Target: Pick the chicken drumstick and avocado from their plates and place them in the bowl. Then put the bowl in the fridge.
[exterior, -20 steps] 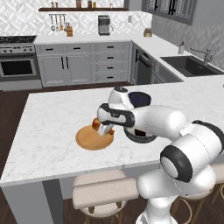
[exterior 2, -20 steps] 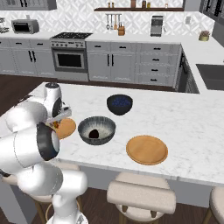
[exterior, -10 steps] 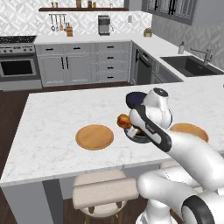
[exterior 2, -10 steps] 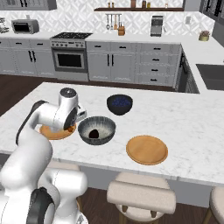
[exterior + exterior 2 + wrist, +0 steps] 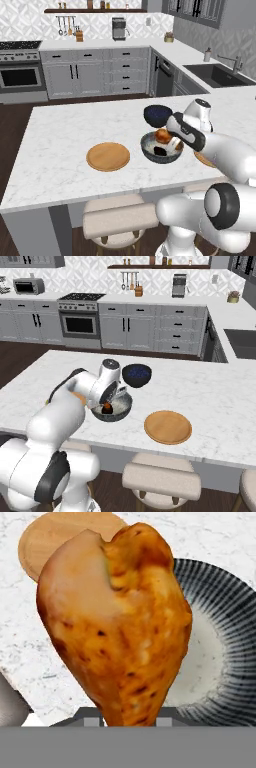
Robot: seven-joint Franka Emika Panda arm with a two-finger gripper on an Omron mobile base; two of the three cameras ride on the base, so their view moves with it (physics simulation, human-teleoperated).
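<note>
One plate (image 5: pixel 108 156) at left has been emptied; the drumstick (image 5: pixel 162 135), pinched in the hand (image 5: pixel 169 140), has been carried right from it and is now held over the bowl (image 5: pixel 161 148), where the avocado (image 5: pixel 160 150) lies. Release is judged next. Open counter (image 5: pixel 60 130) is left all around, with a navy bowl (image 5: pixel 158 115) just behind.

avocado (image 5: pixel 160 150) in bowl (image 5: pixel 150 152), drumstick (image 5: pixel 162 135) above
</note>
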